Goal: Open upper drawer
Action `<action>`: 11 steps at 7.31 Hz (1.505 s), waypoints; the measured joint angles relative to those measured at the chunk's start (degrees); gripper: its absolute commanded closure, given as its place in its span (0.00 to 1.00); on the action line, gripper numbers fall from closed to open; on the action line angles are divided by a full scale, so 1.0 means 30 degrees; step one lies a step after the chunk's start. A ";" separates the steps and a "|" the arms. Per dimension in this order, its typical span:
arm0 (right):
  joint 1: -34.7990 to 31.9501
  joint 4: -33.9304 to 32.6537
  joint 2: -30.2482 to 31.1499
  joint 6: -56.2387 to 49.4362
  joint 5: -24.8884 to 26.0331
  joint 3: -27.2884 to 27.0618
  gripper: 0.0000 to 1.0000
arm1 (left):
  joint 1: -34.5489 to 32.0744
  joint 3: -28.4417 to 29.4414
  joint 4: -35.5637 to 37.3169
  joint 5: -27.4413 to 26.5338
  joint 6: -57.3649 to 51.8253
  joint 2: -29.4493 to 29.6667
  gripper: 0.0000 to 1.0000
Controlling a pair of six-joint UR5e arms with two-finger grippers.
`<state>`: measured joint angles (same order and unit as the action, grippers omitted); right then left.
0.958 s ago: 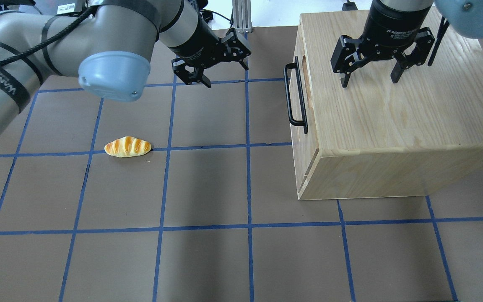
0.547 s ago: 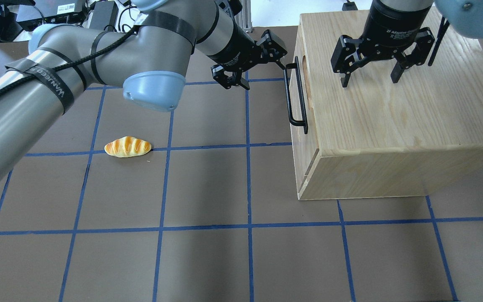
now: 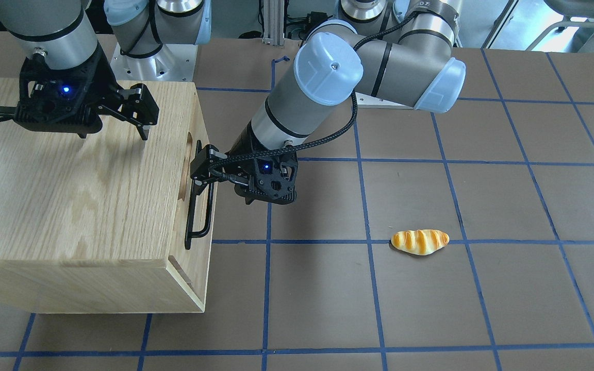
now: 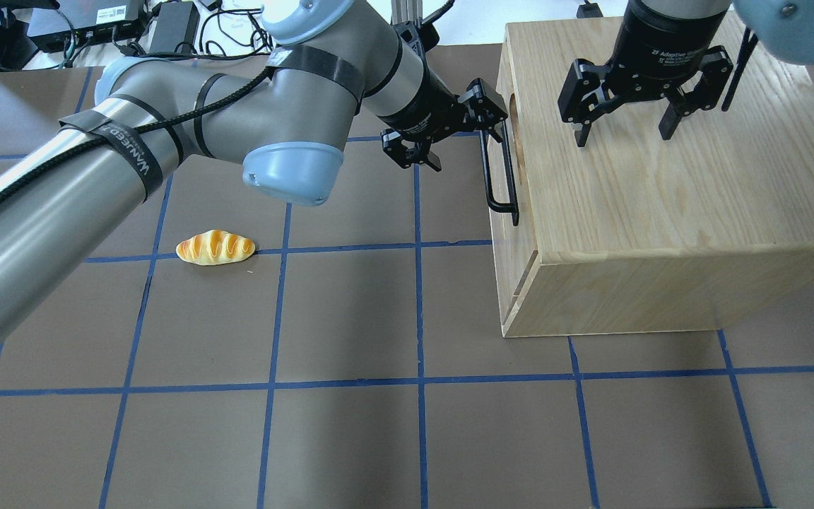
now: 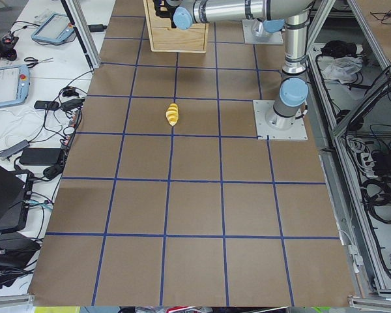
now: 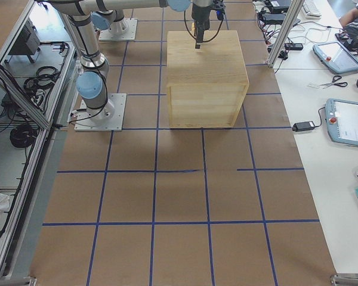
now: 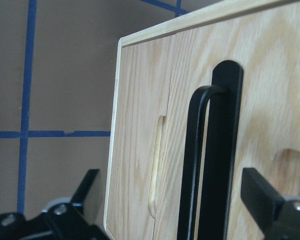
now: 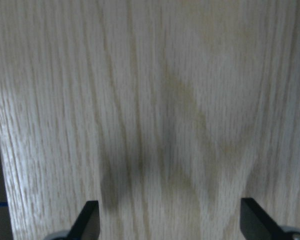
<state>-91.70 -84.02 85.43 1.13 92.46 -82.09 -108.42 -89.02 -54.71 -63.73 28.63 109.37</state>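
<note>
The upper drawer (image 4: 523,237) is closed in the front of the oak cabinet (image 4: 661,212). Its long black bar handle (image 4: 499,170) stands off the front panel. My left gripper (image 4: 469,141) is open at the handle's far end. In the left wrist view the handle (image 7: 210,160) stands between the two open fingers (image 7: 85,195), in front of the drawer front (image 7: 270,90). In the front-facing view the left gripper (image 3: 219,180) is level with the handle (image 3: 197,216). My right gripper (image 4: 622,131) is open and empty just above the cabinet's top, as the right wrist view (image 8: 170,220) shows.
A bread roll (image 4: 215,247) lies on the brown mat to the left of the cabinet, well away from both arms. A lower drawer front with its own slot cutout (image 7: 157,165) sits under the upper one. Blue tape lines grid the table.
My left arm has swung to the right, bringing its open gripper from the open mat up to the far end of the drawer handle. The right gripper and the drawer have not moved.
</note>
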 measured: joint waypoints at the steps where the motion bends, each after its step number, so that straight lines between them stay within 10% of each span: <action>1: -0.0002 0.0000 0.0000 -0.0013 0.0000 0.0000 0.00 | -0.0017 -0.0063 -0.0018 -0.0069 -0.0134 0.0038 0.00; 11: -0.0005 0.0000 0.0000 0.0002 0.0000 0.0000 0.00 | -0.0084 -0.0656 -0.0189 -0.1465 -0.1576 0.0134 0.00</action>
<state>-91.71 -84.02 85.43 1.13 92.46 -82.09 -108.67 -90.99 -55.28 -68.13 23.90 109.78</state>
